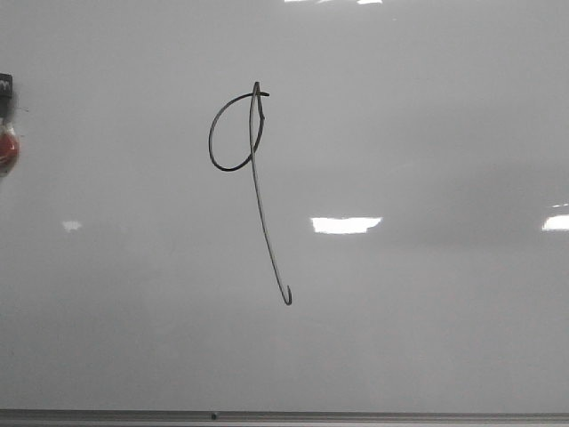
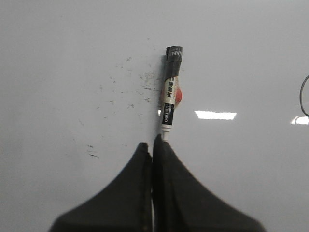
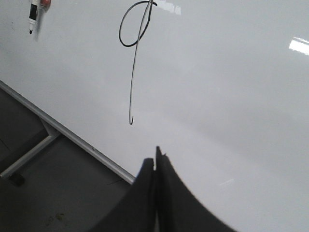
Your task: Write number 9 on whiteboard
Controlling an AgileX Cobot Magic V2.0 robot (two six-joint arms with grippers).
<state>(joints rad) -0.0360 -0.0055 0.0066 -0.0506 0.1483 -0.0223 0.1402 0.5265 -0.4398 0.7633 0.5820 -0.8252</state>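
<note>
The whiteboard (image 1: 427, 116) fills the front view. On it stands the number 9 (image 1: 260, 213), a thin black loop with a long slanted tail that ends in a small hook; it also shows in the right wrist view (image 3: 133, 82). A marker (image 2: 170, 94) with a black cap lies on the board at its far left (image 1: 5, 124). My left gripper (image 2: 150, 141) is shut and empty, and the marker's white end passes under one fingertip. My right gripper (image 3: 156, 157) is shut and empty over the board, near its lower frame and off the 9's hook.
A thin grey frame strip (image 1: 356, 415) runs along the board's lower edge (image 3: 72, 135), with a dark surface (image 3: 48, 193) beyond it. Faint black smudges (image 2: 130, 82) mark the board beside the marker. Bright light reflections (image 1: 346, 224) lie on the board.
</note>
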